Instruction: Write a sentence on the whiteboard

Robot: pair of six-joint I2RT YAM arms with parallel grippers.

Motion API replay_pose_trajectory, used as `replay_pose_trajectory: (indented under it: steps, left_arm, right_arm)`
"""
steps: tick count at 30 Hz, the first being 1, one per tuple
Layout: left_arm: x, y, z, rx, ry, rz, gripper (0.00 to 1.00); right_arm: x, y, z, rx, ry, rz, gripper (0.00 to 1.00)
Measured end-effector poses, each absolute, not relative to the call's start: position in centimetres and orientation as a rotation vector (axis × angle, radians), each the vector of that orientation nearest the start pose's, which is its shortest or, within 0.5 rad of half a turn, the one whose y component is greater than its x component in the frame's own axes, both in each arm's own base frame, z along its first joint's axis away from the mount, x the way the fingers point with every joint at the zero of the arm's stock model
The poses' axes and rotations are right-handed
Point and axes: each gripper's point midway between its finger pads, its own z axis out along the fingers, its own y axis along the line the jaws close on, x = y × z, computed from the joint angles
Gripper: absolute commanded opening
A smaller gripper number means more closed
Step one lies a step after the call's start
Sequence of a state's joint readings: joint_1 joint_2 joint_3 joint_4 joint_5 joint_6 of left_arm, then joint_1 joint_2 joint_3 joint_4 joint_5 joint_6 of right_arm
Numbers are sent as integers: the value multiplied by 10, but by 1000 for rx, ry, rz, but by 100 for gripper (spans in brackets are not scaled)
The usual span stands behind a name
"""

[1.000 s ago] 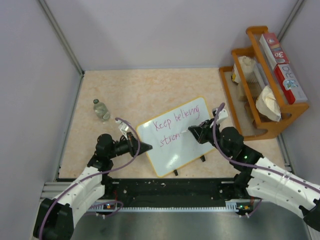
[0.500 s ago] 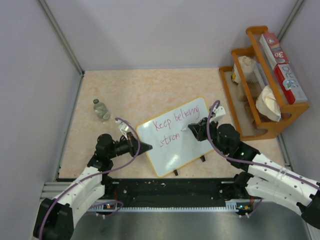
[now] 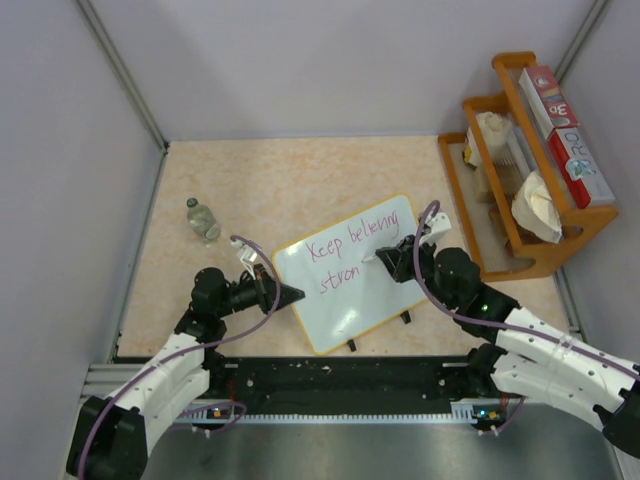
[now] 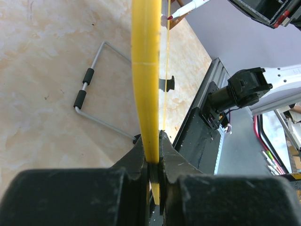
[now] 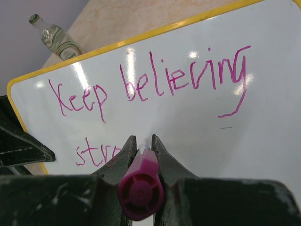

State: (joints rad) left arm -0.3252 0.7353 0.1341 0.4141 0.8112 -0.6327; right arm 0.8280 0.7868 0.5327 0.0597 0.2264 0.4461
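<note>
Right gripper [image 5: 141,142] is clamping the pink marker [image 5: 141,187], its tip meeting the whiteboard [image 5: 268,141] after "stron". It should be pressing lightly, with strokes level. Left gripper [image 4: 151,153] is pinching the yellow rim [image 4: 145,70], steadying the board mid-table [image 3: 300,170]. The sentence [image 5: 155,84] is showing thin purple-pink "Keep believing stron".

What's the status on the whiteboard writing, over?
Left tool shut on whiteboard rim. Right tool shut on purple marker, tip at the board. Sentence reads "Keep believing stron". Bottle stands clear, nothing in the way.
</note>
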Motion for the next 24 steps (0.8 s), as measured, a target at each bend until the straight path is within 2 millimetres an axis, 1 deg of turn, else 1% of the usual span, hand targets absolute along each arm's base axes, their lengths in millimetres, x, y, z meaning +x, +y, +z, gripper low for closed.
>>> replay_pose_trajectory:
  steps: [12, 16, 24]
  left_arm:
    - [170, -210, 136, 359, 1883, -1379, 0]
    - [170, -209, 135, 357, 1885, -1378, 0]
    - [170, -209, 135, 357, 1885, -1378, 0]
  right_arm:
    - [230, 228, 209, -206, 1820, 751, 0]
    - [227, 228, 202, -210, 1835, 759, 0]
    - [222, 224, 195, -204, 1847, 763, 0]
